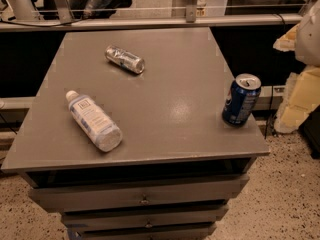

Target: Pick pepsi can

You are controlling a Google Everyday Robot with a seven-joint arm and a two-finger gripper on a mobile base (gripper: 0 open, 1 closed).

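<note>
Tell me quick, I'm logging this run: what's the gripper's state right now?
Gripper: at the right edge of the view, apart from the standing pepsi can; fully open.

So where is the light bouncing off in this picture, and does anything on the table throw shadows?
Camera view: a pale sheen lies on the table near its middle; the pepsi can glints on its silver top and casts only a small shadow at its base; the silver can sparkles; the gripper is in view at the right edge.
</note>
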